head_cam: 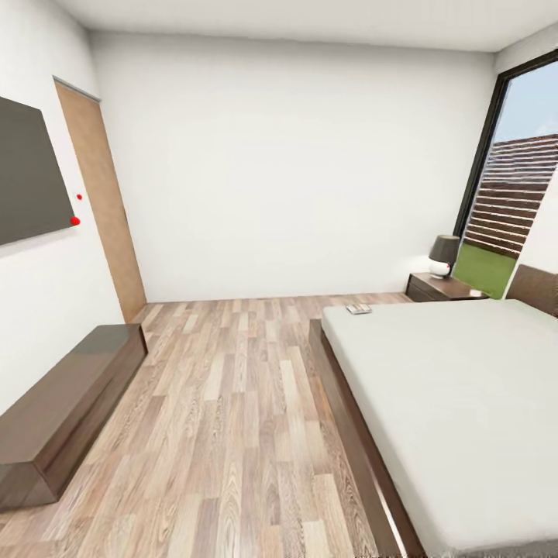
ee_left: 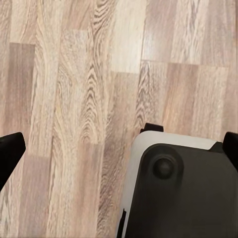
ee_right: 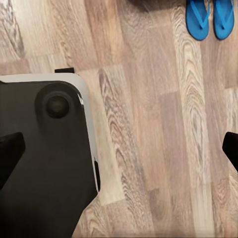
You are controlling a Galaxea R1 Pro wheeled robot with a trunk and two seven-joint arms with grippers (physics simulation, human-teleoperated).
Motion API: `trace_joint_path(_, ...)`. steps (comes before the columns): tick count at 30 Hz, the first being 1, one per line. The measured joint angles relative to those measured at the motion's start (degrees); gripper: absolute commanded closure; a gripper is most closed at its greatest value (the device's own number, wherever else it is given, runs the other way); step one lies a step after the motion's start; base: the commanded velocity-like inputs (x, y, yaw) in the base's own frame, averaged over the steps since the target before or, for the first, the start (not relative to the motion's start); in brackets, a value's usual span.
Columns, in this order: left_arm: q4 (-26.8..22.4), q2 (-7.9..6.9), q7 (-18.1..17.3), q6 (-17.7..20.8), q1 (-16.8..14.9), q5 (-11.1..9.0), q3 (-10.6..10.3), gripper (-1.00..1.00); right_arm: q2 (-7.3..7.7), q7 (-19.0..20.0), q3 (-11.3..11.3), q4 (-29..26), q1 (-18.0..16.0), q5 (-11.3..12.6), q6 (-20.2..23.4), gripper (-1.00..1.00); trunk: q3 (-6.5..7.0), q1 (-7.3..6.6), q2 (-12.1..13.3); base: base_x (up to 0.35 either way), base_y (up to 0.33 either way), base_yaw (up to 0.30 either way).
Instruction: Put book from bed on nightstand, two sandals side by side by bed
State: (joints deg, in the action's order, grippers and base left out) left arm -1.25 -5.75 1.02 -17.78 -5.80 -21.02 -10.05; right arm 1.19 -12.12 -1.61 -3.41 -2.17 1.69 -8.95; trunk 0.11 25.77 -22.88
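The book lies flat on the far corner of the bed, at the mattress edge nearest the nightstand, which stands just beyond the bed's far side under a lamp. Its long axis runs roughly across the head view; its cover is too small to read, and no other writing shows in the room. The robot stands well apart from it, across the plank floor, so the base must likely drive forward along the bed before either arm can reach. The book sits right of centre, which favours the right arm.

Both sandals lie side by side on the floor in the right wrist view, ahead of the right pincer, whose fingertips stand wide and empty. The left pincer is likewise spread over bare floor, gripping nothing.
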Motion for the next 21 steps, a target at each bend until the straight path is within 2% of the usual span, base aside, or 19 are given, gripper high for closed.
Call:
trace_joint_path(8,0.00,0.03,-0.02,0.00,0.01,0.02,0.05,-1.00,-0.10,0.00,0.05,0.01,0.00,-0.02,0.00,-1.00,-0.55,0.00,0.02,0.000,0.000,-0.096)
trace_joint_path(21,0.02,0.03,-0.11,0.04,0.06,-0.04,0.08,-1.00,-0.12,0.01,0.08,0.02,0.01,-0.07,-0.01,-1.00,-0.77,-0.01,0.04,0.000,0.000,-0.021)
